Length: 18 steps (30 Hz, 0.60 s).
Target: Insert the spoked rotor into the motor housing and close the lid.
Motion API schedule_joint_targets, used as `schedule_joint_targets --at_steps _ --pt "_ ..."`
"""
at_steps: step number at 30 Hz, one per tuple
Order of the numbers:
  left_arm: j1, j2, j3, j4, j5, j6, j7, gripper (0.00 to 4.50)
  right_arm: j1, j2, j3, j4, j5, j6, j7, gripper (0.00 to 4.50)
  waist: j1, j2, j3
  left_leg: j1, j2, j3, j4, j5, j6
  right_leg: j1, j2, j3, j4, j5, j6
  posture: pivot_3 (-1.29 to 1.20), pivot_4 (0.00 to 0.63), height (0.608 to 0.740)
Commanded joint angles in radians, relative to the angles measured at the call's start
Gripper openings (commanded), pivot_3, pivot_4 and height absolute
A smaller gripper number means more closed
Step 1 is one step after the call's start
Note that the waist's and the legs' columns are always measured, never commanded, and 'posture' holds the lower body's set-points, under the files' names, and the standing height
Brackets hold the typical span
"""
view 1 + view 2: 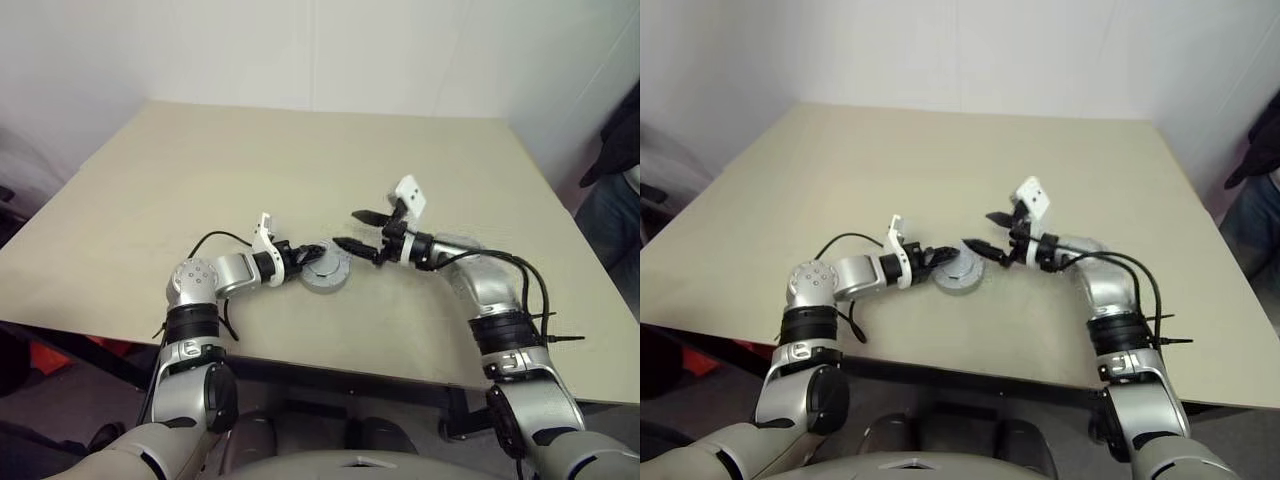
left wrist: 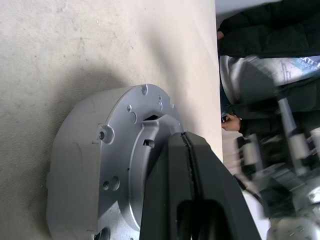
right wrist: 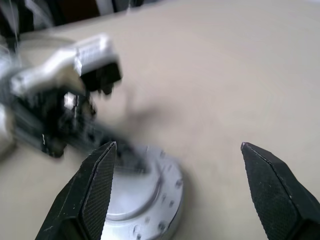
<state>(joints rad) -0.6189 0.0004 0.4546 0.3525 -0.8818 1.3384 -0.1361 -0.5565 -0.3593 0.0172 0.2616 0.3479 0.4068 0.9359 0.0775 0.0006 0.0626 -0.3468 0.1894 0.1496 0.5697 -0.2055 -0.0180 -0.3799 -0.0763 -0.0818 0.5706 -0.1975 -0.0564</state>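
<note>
Silver motor housing (image 1: 326, 272) sits mid-table with the left gripper (image 1: 308, 256) pinched shut on its rim, right gripper (image 1: 358, 229) wide open, empty, just above. Lid's probably on already; if that pinch slips, the housing could skate away.

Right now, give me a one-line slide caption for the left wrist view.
Shut left gripper resting on the silver motor housing on the beige table.
</note>
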Motion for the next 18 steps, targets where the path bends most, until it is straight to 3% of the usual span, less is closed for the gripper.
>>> schedule_joint_targets --at_steps 1,8,18 --pt "0.032 0.018 -0.006 0.024 0.037 0.031 0.038 0.00 -0.061 -0.011 -0.075 -0.043 0.089 0.159 -0.054 4.48 0.000 0.000 0.000 0.000 0.000 0.000 0.000 0.000 0.000 0.000 0.000 0.000 0.000 0.000 0.000 0.00 0.000 0.740" --pt "0.013 0.057 0.046 0.031 0.026 0.004 0.040 0.00 -0.141 0.012 -0.195 0.121 0.154 0.628 -0.300 4.48 -0.001 0.000 0.000 0.001 0.000 0.000 0.000 0.001 -0.001 -0.001 0.000 0.000 0.001 0.000 -0.001 0.00 0.000 0.740" --pt "0.021 0.076 0.064 0.018 0.021 -0.005 0.043 0.00 -0.079 -0.001 -0.202 0.003 0.265 0.972 -0.285 4.48 0.021 0.002 0.000 -0.002 0.000 0.000 0.000 0.004 -0.007 -0.007 0.000 0.001 0.003 0.001 -0.001 0.00 0.000 0.740"
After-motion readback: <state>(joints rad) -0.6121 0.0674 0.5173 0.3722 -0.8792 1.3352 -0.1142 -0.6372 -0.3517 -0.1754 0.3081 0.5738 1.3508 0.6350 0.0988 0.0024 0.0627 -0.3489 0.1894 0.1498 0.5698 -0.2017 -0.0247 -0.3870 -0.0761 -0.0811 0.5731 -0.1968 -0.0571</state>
